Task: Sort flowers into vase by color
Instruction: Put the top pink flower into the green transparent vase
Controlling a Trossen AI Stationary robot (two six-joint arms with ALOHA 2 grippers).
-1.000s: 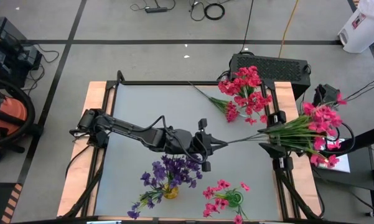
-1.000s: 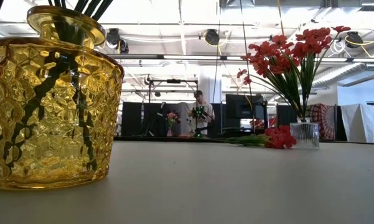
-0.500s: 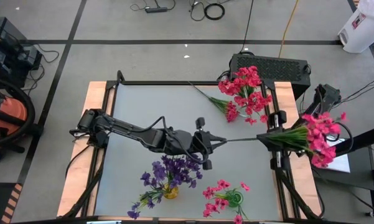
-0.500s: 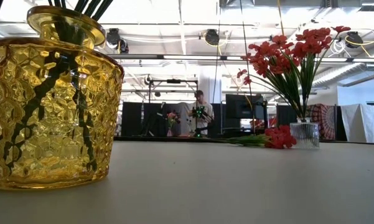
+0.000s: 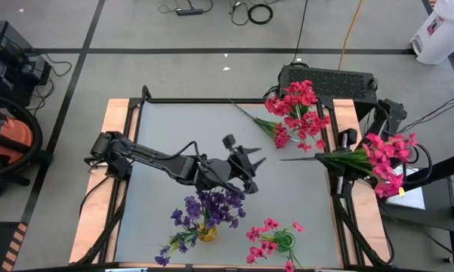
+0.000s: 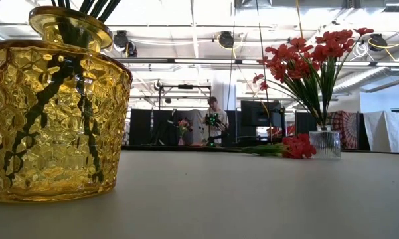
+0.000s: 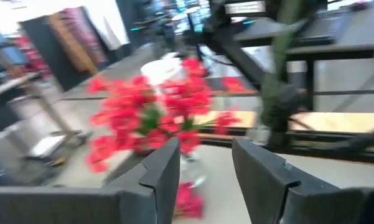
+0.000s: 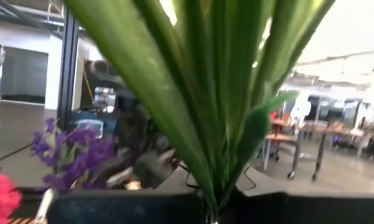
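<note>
handoff done | our left gripper [image 5: 251, 161] now apart mid-table | right gripper [image 5: 340, 160] clamps pink sprig [image 5: 370, 157] at table's right edge | pink vase [image 5: 285, 242] next

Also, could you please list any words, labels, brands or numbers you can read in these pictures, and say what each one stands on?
None can be read.
White bin beside the table: a small red and dark label, too small to read.
Vases, flowers and arms: no writing visible.
</note>
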